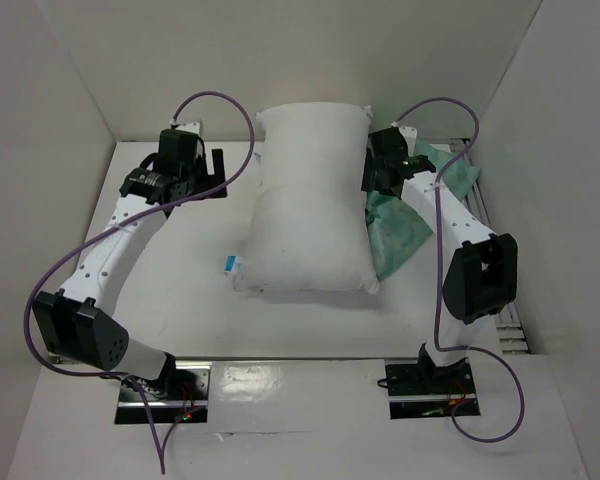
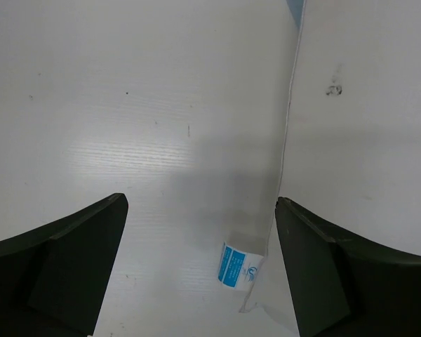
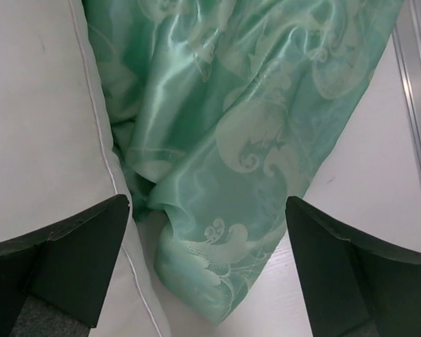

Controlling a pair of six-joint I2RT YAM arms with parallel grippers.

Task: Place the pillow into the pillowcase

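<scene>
Currently the left hand [image 2: 200,203] is hovering with its two fingers spread wide and nothing between them, over bare white tabletop [image 2: 126,105] just beside the pillow's left edge. The pillow's [image 2: 365,105] seam is running past the right finger, and its small blue-and-white label [image 2: 238,265] is sticking out onto the tabletop between the fingers. The right hand [image 3: 208,203] is likewise gaping open and gripping nothing. It is hanging over the pillowcase [image 3: 238,126], with its left finger above the pillow's right edge. The pillowcase, a shiny mint-green cloth with a paler scroll pattern, is lying crumpled against the pillow's right side. In the overhead view the plump white pillow [image 1: 305,200] is lying lengthwise mid-tabletop, wholly outside the pillowcase [image 1: 400,230].
</scene>
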